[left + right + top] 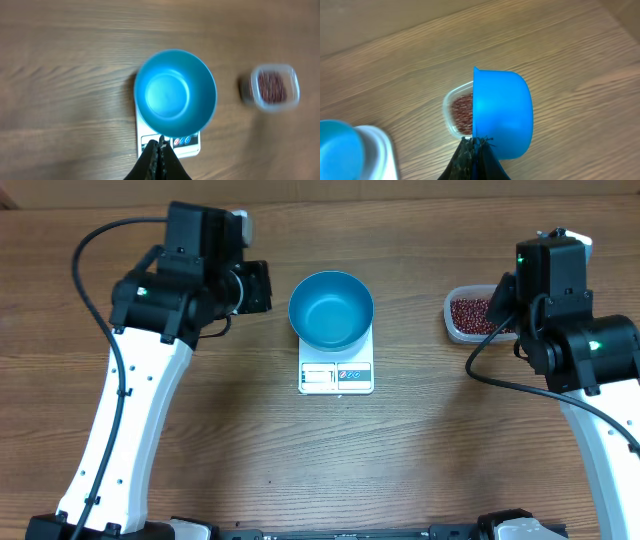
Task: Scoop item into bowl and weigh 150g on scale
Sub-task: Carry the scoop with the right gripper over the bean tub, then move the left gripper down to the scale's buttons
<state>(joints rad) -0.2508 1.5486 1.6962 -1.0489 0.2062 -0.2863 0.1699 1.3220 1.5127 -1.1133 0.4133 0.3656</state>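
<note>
In the upper left of the overhead view my left gripper sits beside the bowl; its wrist camera shows the fingers pressed together on nothing, low in that frame over the display edge of the scale. At centre the round, deep blue bowl stands on the small flat white scale, its inside bare, and the display is too small for me to read. Right of that, well apart on the wooden table, is the clear plastic tub holding the loose heap of dark red-brown beans. Furthest right, my right gripper is clamped on the small blue plastic scoop, which hangs on its side above the tub; I cannot see into it. I judge the scooping step is still to come and no beans have reached the bowl. Next I would need to reach my left gripper down to the scale while the scoop waits.
</note>
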